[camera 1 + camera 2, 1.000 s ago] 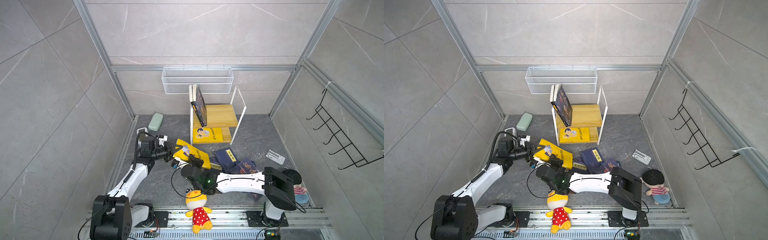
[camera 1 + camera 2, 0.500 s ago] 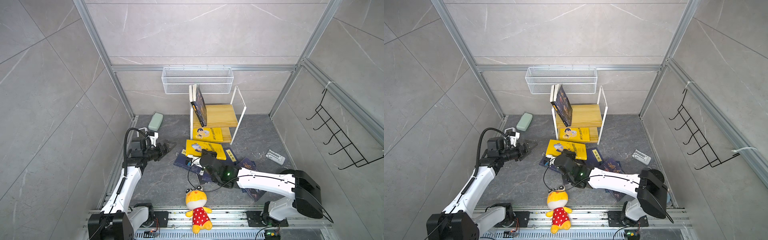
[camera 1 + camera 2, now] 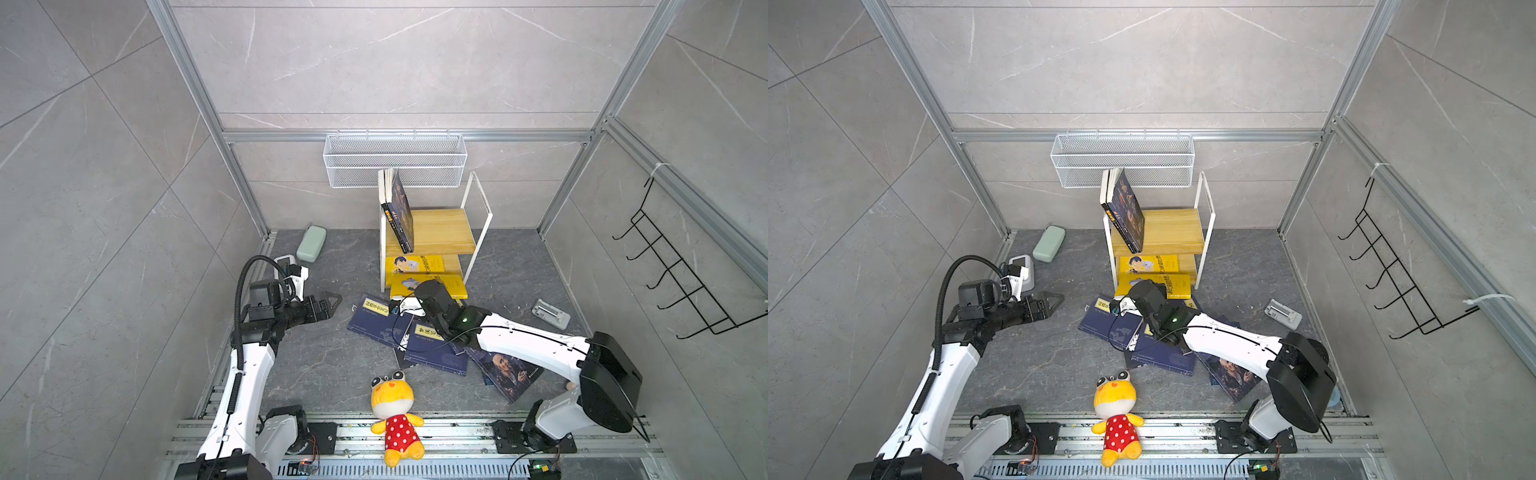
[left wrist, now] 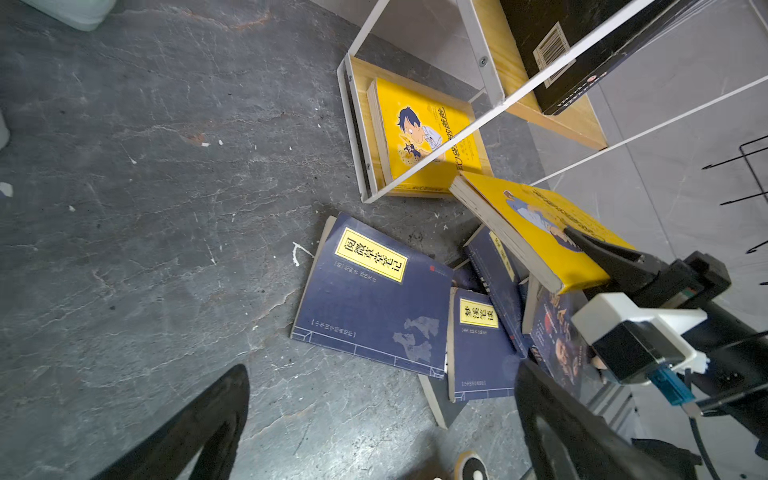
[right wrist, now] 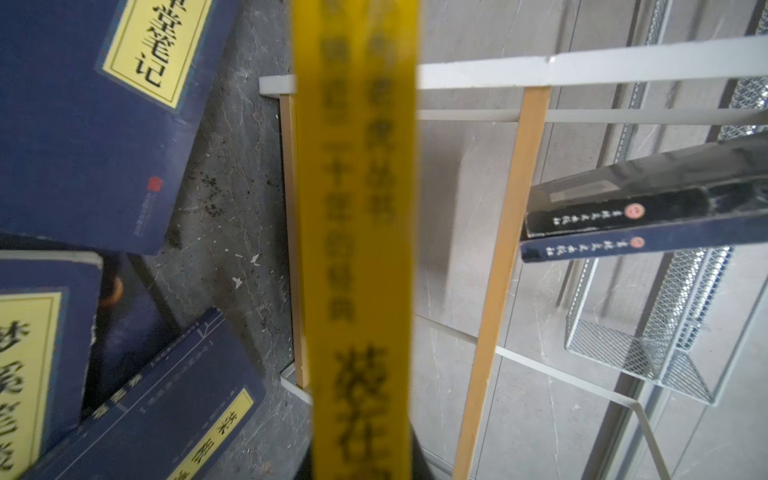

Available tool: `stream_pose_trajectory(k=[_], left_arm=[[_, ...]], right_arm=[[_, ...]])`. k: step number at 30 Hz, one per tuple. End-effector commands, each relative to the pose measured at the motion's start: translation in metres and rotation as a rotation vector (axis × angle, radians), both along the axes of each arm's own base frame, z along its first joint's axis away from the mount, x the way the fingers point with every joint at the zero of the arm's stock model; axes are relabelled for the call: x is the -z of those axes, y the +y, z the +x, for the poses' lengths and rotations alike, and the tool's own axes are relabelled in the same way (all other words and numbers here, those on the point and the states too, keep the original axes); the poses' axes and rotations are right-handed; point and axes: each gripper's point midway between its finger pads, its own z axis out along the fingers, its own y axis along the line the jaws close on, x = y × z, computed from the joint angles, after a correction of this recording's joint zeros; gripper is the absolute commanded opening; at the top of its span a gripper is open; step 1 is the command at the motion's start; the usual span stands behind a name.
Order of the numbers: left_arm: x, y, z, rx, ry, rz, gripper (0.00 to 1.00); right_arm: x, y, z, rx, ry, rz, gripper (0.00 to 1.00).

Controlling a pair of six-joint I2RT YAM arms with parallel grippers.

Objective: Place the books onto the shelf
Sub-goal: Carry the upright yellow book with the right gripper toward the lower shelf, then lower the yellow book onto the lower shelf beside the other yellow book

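Scanning from the biggest thing down, I have the dark stone floor (image 3: 324, 365), and against its back wall the shelf (image 3: 440, 232): two pale wooden boards in a thin white frame, standing under a white wire basket (image 3: 395, 162). In both top views the right part of the upper board is bare, while at its left end the leaning navy books (image 3: 401, 212) rest tilted against the frame. The lower tier carries the flat yellow book (image 3: 413, 264), cartoon boy face up, covering most of that board. Just in front of the shelf lies the navy pile (image 3: 432, 353), several dark blue paperbacks with yellow title labels overlapping each other, with the portrait book (image 3: 511, 374) at its near right end. Above that pile the right gripper (image 4: 590, 266) is clamped on the held yellow book (image 4: 536, 232), one black finger flat on the cover. This book hangs tilted clear of the pile, its far corner at the lower tier's front edge. I cannot tell whether it touches the frame. The left gripper (image 3: 330, 303) hovers over bare floor to the left of the pile, well apart from it, jaws spread wide with nothing between them. A plush toy (image 3: 392, 411) lies by the front rail and a green case (image 3: 311, 249) sits near the back left corner.
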Motion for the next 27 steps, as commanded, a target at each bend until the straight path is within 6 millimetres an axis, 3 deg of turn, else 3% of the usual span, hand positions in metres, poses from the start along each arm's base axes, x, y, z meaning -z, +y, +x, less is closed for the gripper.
stream_pose_trajectory(k=[1, 6, 16, 20, 24, 25, 27], left_arm=[[-0.017, 0.0, -0.002, 0.031, -0.079, 0.04, 1.0], [-0.018, -0.005, -0.002, 0.039, -0.084, 0.014, 1.0], [-0.013, -0.006, -0.004, 0.045, -0.089, 0.007, 1.0], [-0.014, -0.007, -0.002, 0.043, -0.092, 0.0, 1.0], [-0.014, -0.007, -0.005, 0.048, -0.095, -0.006, 1.0], [-0.013, -0.007, -0.005, 0.047, -0.095, -0.007, 1.0], [-0.012, -0.006, -0.003, 0.043, -0.101, -0.006, 1.0]], right_arm=[[-0.027, 0.024, 0.027, -0.038, -0.115, 0.118, 0.0], [-0.026, 0.025, 0.062, -0.034, -0.182, 0.147, 0.0], [-0.012, 0.02, 0.11, -0.028, -0.214, 0.153, 0.0], [0.006, 0.029, 0.116, -0.052, -0.172, 0.145, 0.0], [0.045, 0.026, 0.113, -0.045, -0.069, 0.077, 0.0], [0.05, 0.025, 0.111, -0.042, -0.045, 0.082, 0.01], [0.064, 0.025, 0.101, -0.061, 0.031, 0.066, 0.14]])
